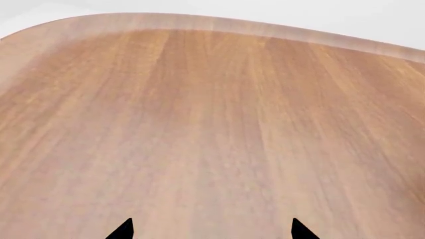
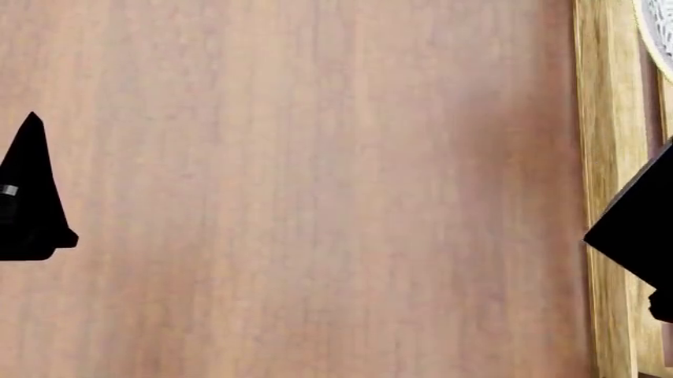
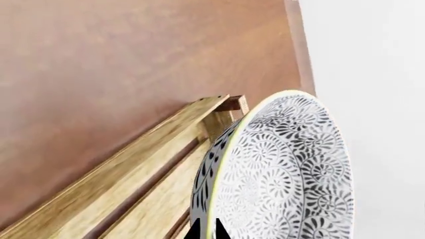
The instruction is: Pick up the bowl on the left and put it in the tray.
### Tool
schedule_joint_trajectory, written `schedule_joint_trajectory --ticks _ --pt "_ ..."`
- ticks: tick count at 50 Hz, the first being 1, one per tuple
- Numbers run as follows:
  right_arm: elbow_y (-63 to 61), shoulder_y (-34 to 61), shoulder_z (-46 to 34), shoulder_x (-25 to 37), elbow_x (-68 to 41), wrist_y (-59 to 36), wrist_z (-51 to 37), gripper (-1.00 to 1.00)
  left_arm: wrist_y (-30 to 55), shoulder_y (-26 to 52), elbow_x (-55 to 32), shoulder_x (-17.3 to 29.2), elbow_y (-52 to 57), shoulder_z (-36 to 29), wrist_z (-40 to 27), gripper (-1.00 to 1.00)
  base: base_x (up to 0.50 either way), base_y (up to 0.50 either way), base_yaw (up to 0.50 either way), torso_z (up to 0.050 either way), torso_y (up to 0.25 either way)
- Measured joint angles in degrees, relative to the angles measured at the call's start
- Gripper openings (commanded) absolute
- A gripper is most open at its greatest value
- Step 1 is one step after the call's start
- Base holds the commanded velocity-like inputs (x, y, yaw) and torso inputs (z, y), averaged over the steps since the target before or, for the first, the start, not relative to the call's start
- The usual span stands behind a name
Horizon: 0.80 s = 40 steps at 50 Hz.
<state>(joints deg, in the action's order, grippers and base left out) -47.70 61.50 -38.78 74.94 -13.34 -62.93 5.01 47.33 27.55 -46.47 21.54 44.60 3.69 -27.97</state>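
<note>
The bowl [image 3: 285,169], white with a dense grey-blue floral pattern, is tilted on edge above the tray [image 3: 133,189], a light-wood slatted crate. My right gripper [image 3: 207,230] is shut on the bowl's rim, one fingertip inside and one outside. In the head view only a sliver of the bowl [image 2: 657,24] shows at the top right, over the tray's long side rail [image 2: 610,157]. My left gripper [image 1: 211,229] is open over bare wooden table [image 1: 212,124], holding nothing.
The table's rounded far edge [image 1: 199,22] curves across the left wrist view, with white floor beyond. Another table edge [image 3: 302,50] runs just past the tray's end bar [image 3: 232,103]. Dark arm parts sit at the left [image 2: 31,197] and right [image 2: 641,228] of the head view.
</note>
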Motion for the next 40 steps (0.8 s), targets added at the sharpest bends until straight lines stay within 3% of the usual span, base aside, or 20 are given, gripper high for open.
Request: schedule_joint_trajectory --ticks 25,40 --pt "1.3 -10.2 0.5 7.2 -4.6 3.0 -7.8 -1.00 -0.4 0.0 -0.5 0.4 -0.1 -0.3 -0.5 1.00 0.00 0.00 0.00 0.000 0.000" --pt "4.0 -13.4 -0.9 6.0 -4.9 5.3 -10.3 -1.00 -0.9 -0.2 -0.3 0.6 -0.3 -0.7 -0.7 1.00 0.00 0.00 0.00 0.000 0.001"
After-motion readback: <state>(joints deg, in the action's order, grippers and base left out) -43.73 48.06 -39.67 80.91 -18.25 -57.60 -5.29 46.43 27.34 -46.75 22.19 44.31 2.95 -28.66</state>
